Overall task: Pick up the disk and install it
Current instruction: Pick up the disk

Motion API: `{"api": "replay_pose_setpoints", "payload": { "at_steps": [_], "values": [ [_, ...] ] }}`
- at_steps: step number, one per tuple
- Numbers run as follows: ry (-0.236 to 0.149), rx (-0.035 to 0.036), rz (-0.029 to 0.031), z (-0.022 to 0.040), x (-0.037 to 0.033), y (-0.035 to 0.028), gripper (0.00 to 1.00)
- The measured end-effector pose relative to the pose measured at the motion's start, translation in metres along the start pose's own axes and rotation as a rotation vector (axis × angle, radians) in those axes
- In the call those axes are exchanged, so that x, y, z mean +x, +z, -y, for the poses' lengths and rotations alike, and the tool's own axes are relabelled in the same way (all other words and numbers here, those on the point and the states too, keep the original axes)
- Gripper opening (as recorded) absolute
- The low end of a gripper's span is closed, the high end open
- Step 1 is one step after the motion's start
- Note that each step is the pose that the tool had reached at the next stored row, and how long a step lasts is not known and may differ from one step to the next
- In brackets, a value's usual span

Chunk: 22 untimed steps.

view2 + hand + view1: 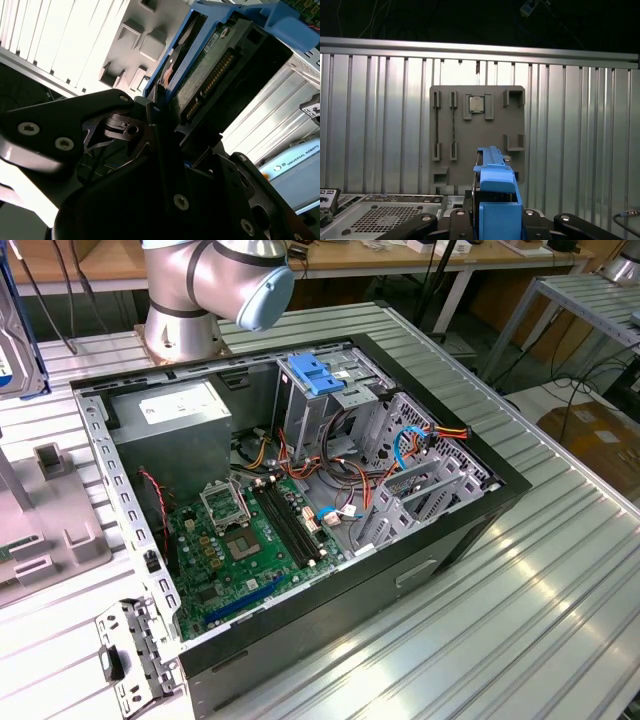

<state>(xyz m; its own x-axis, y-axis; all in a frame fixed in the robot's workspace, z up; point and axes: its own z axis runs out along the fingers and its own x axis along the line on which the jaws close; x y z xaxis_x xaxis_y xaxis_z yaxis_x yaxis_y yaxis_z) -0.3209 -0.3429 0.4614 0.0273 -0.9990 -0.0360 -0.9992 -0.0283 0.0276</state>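
Aluminium table (560, 580): ribbed, carrying the rest
Computer case (400, 580): lying open on the table, motherboard (250, 540) exposed
Grey plate (475, 150): flat on the table beside the case, chip (476, 104) in one pocket
Disk (495, 192): blue-framed, aloft near the plate, outside the case
Gripper (495, 216): clamped on the disk

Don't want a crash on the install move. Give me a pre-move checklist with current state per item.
1. Gripper clamped on disk: ok.
2. Disk clear of grey fixture: ok, fixture lies below it in the first wrist view.
3. Case open, drive cage exposed: ok.
4. Cage slot free: cannot tell.
5. Cables clear of cage: not ok, loose ones hang right beside it.
6. Disk square in grip: cannot tell.
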Motion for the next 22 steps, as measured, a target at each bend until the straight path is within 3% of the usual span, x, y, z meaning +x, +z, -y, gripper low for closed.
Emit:
{"api": "replay_pose_setpoints", "payload": {
  "at_steps": [15,18,22],
  "values": [
    [0.000,0.0000,0.0000,-0.0003,0.0107,-0.0002,0.36],
    [0.000,0.0000,0.0000,-0.0007,0.0261,-0.0007,0.36],
    [0.000,0.0000,0.0000,-0.0008,0.0282,-0.0008,0.36]
  ]
}}
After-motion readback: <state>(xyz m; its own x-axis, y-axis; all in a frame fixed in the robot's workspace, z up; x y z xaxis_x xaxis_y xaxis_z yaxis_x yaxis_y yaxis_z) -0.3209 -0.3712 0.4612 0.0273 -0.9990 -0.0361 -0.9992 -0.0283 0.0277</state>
